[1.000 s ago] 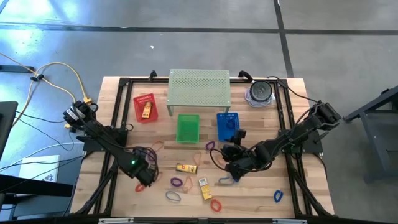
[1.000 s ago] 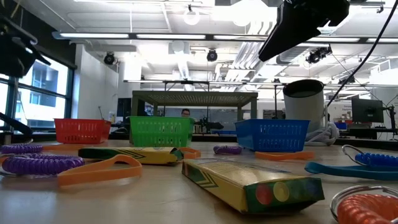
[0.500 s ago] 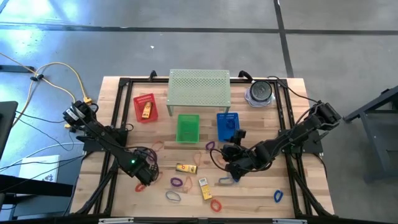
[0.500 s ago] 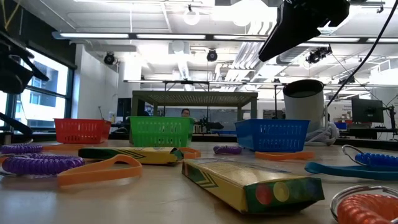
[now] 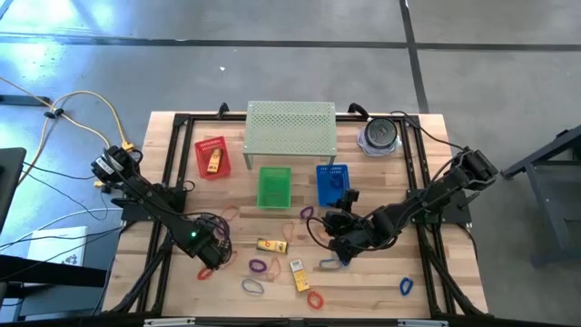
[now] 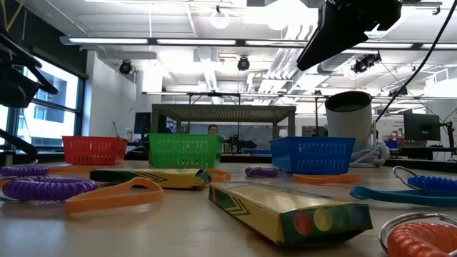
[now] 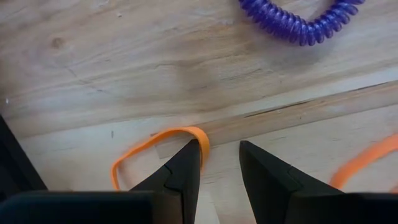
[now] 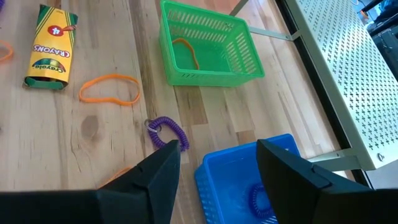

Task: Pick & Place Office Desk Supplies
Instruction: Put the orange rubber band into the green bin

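My left gripper (image 7: 221,155) points straight down over the wooden table near its front left (image 5: 211,257). Its fingers are a little open with bare wood between them. One fingertip (image 7: 191,152) stands at the end of a flat orange loop (image 7: 155,144). A purple coil loop (image 7: 298,22) lies farther off. My right gripper (image 8: 217,155) hangs open above the blue basket (image 8: 249,180), right of the table's middle (image 5: 331,222). Crayon packets (image 5: 271,245) (image 5: 299,274) and several loops (image 5: 259,266) lie on the front half. My left gripper comes from above, pointing down. One fingertip (image 7: 194,148) overlaps the orange loop's rounded end (image 7: 200,134), which lies flat on the table outside the gap. I cannot tell whether the finger touches it.
A red basket (image 5: 211,156) holds a packet. The green basket (image 8: 208,46) holds an orange loop, and the blue basket holds a blue coil (image 8: 258,199). The pale green shelf (image 5: 290,132) and a grey round container (image 5: 379,136) stand at the back. A blue loop (image 5: 406,286) lies front right.
My left gripper has sunk a little toward the table; its fingers keep the same gap. Nothing on the table has moved.
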Available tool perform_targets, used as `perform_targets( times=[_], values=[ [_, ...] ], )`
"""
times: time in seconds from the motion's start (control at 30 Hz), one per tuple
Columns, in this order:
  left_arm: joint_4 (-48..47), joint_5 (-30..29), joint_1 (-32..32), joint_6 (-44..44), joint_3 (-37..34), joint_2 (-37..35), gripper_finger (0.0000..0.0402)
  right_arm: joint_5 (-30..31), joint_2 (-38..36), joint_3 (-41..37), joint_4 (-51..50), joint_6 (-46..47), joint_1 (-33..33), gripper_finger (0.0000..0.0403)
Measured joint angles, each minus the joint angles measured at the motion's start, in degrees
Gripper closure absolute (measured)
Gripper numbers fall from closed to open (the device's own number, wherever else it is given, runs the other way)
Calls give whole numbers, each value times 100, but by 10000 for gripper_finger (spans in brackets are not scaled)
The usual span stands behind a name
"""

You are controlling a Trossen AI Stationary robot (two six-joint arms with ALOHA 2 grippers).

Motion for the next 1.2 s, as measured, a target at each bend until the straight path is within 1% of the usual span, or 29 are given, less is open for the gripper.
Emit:
perform_targets(
  times=[0.07, 0.17, 0.4, 0.6, 0.8, 0.93, 1.0, 1.13, 1.2],
  values=[
    [2, 0, 0, -38, 0, 0, 297, 0, 0, 0, 0, -1, 0, 202],
    [14, -2, 0, -3, -4, 5, 313, 0, 0, 0, 0, -2, 0, 202],
    [36, -31, 2, 155, -5, 13, 393, 0, 0, 0, 0, -4, 0, 202],
    [14, -110, 0, 435, 25, 13, 400, 0, 0, 0, 0, -4, 0, 202],
    [-156, -756, 106, 831, 221, -187, 400, 0, 0, 0, 17, -4, 0, 202],
    [-255, -1143, 243, 1315, 465, -337, 401, -2, 0, -2, 381, -4, 0, 202],
    [-196, -1452, 335, 1662, 681, -360, 401, -11, 0, -2, 526, -74, 0, 202],
    [-106, -2172, 532, 2591, 1119, -367, 401, -485, 2, -2, 706, -502, -2, 202],
    [46, -2638, 615, 3123, 1334, -368, 401, -588, 2, -2, 832, -681, -2, 202]
  ],
)
